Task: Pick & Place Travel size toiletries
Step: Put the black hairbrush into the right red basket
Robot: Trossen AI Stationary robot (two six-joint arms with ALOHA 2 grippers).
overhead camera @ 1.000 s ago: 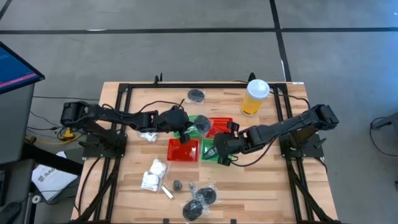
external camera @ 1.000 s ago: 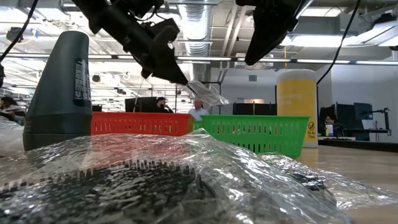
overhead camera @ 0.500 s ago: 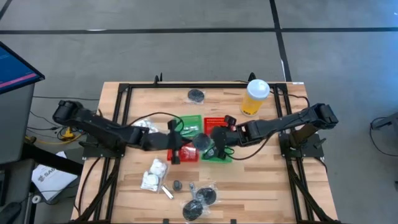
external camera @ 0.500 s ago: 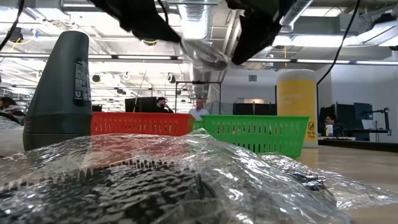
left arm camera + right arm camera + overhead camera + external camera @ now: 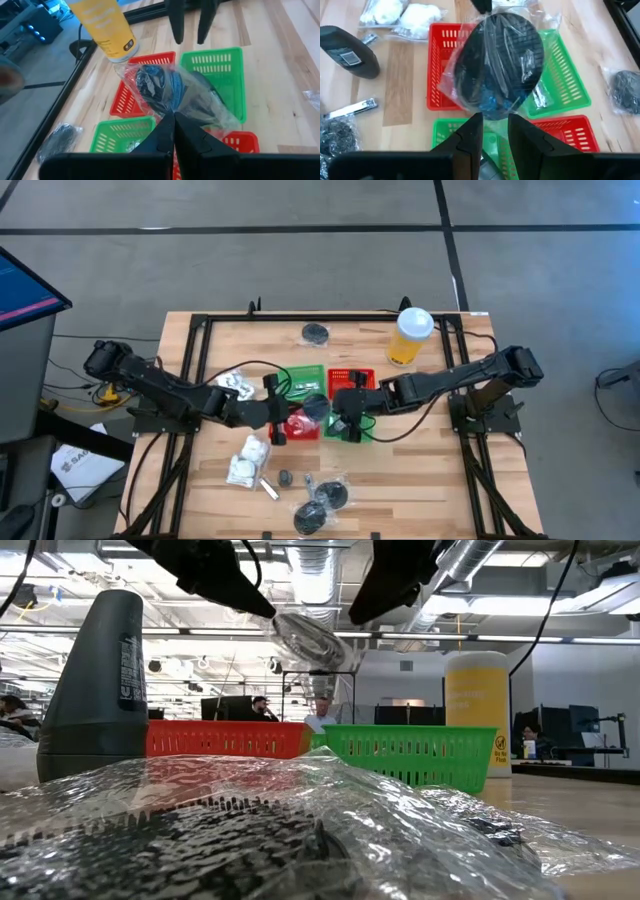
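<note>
Over on the left side of the table lie two white packets [image 5: 247, 458], with a small metal clipper [image 5: 268, 487] and more wrapped dark discs [image 5: 322, 508] near the front edge. The left gripper [image 5: 288, 412] reaches in over the red basket [image 5: 297, 426], jaws pressed together on the clear wrap of a dark round disc [image 5: 317, 407], and that disc hangs in the air above the cluster of baskets, between the two grippers. From the left wrist view the wrapped disc [image 5: 165, 90] sits just ahead of the pinched fingertips, above the red and green baskets. Moving right, the right gripper [image 5: 341, 410] is close up against the same disc, its jaws slightly apart with the edge of the wrap at the gap; whether they touch it is hard to tell. Behind sits a green basket [image 5: 302, 376] beside another red one [image 5: 352, 377]. Far right at the back stands the yellow cup [image 5: 409, 336], with one more dark disc [image 5: 316, 333] left of it.
</note>
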